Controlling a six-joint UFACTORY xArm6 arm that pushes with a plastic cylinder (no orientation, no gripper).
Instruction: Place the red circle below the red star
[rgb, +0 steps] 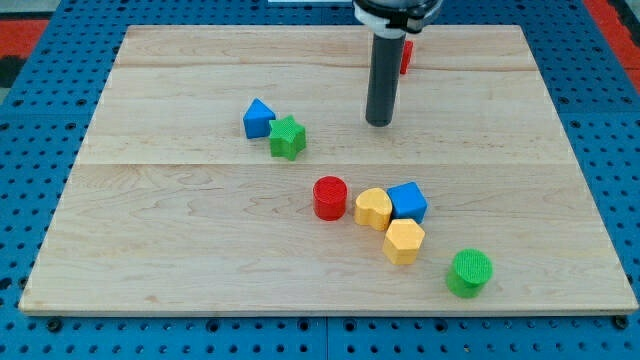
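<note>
1. My tip (379, 122) rests on the table (180, 220) toward the view's top, touching no block. The rod ends bare, so there is no gripper to report as apart or together.
2. The red star (406, 56) is mostly hidden behind the rod, just above my tip and a little to the view's right; its shape I cannot confirm.
3. The red circle (330, 197) sits well below my tip, slightly to the view's left.
4. Just right of the circle lie a yellow heart (373, 209), blue block (407, 201) and yellow hexagon (404, 241); I judge they crowd that side.
5. I judge I must get beneath the circle to push it upward.
</note>
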